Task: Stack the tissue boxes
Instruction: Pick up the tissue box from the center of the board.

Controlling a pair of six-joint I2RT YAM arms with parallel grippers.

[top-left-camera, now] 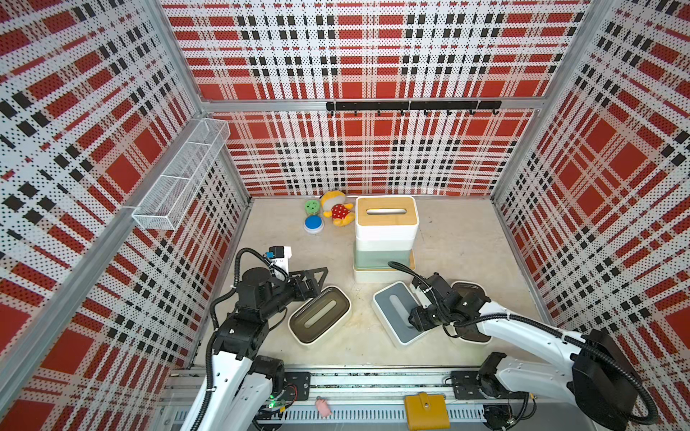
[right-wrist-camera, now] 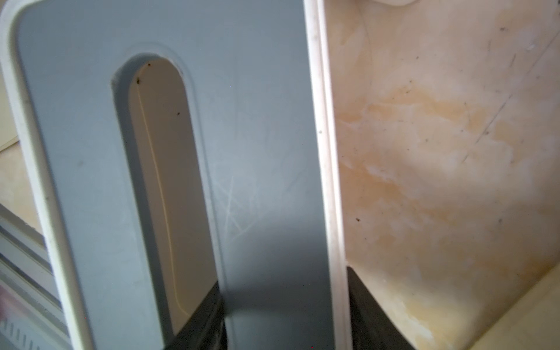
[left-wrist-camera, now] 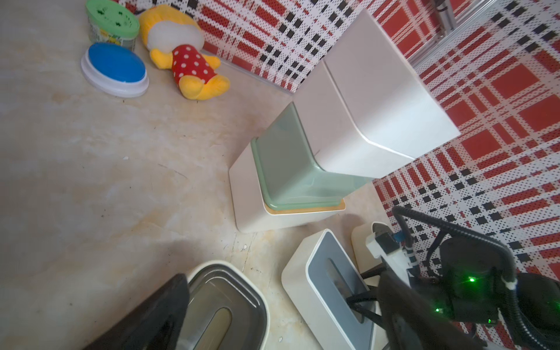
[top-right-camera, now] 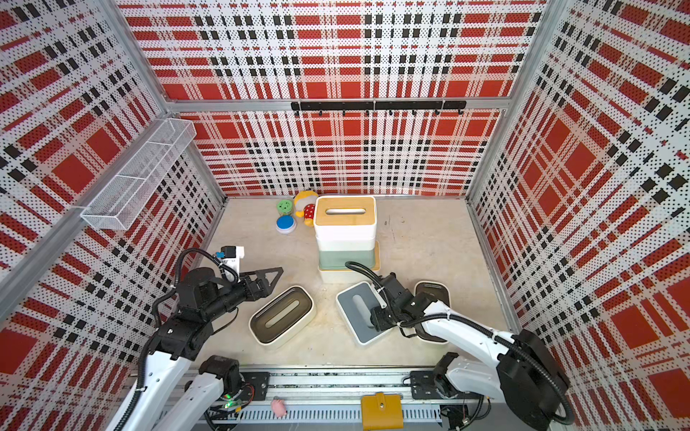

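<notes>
pinching the grey-lidded box (top-left-camera: 384, 298) at lower centre of a top view, the right gripper (top-left-camera: 417, 321) has one finger in its slot (right-wrist-camera: 163, 181). pick-up step, i'd say; next needs a level lift onto the stack (top-left-camera: 385, 227) above. left gripper (top-left-camera: 313, 284) hangs spread beside the dark-lidded box (top-left-camera: 319, 315).

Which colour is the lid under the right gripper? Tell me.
Grey; the lid shows best in the right wrist view.

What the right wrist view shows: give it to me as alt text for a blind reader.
A grey-lidded tissue box fills most of the frame, with the right gripper shut on it: one black finger in the lid's long oval slot, the other outside the white wall. Stained beige table lies beside it.
</notes>
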